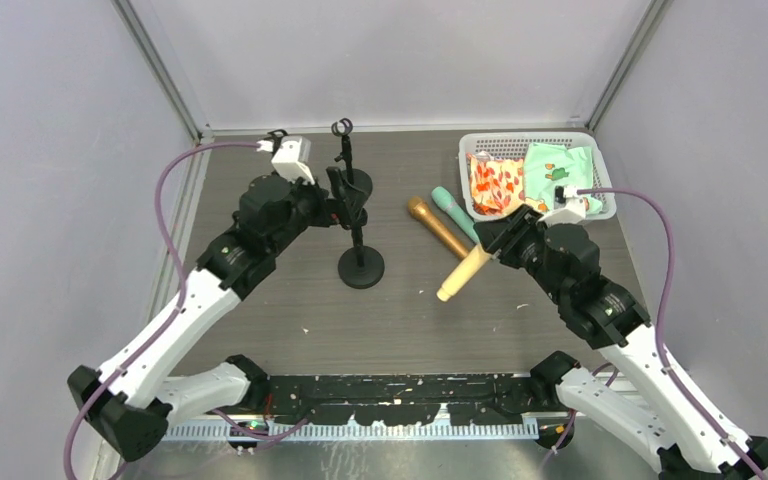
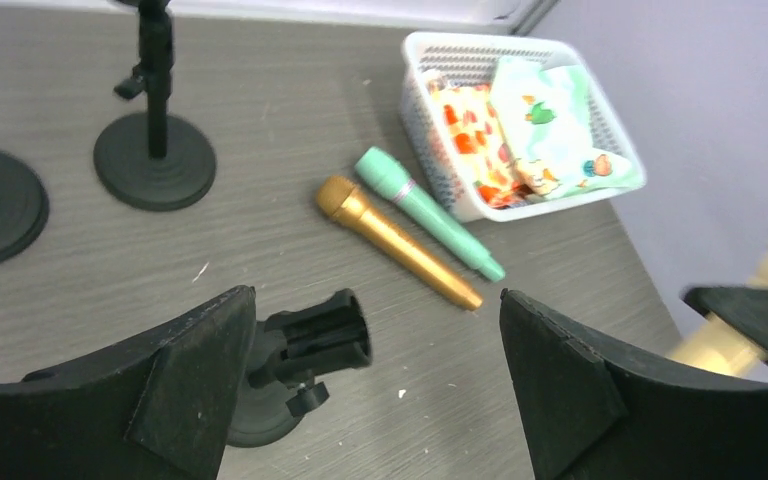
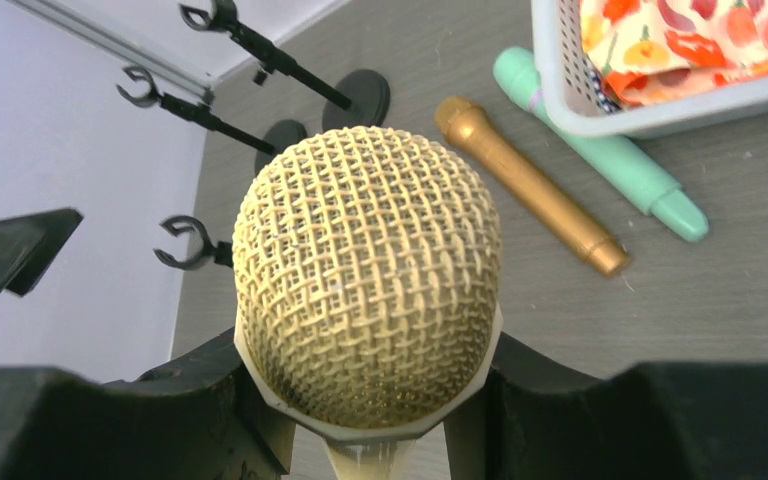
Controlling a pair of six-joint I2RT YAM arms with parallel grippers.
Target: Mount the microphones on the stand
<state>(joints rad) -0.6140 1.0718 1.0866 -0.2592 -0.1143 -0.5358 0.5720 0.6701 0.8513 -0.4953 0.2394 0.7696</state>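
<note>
My right gripper (image 1: pixel 497 243) is shut on the cream-yellow microphone (image 1: pixel 463 272), gripping just below its mesh head (image 3: pixel 368 270), and holds it tilted above the table. The golden-brown microphone (image 1: pixel 437 227) and the mint-green microphone (image 1: pixel 455 212) lie side by side on the table next to the basket. My left gripper (image 1: pixel 346 203) is open near the top of the front stand (image 1: pixel 361 268). That stand's black clip (image 2: pixel 322 336) sits beside my left finger (image 2: pixel 195 375), and the right finger is well away from it. A second stand (image 1: pixel 342 135) is behind it.
A white basket (image 1: pixel 535 143) holding patterned cloth sits at the back right. Three stand clips show in the right wrist view, the nearest (image 3: pixel 188 245) at the left. Two round stand bases (image 2: pixel 155 160) stand at the back left. Grey walls close in the table.
</note>
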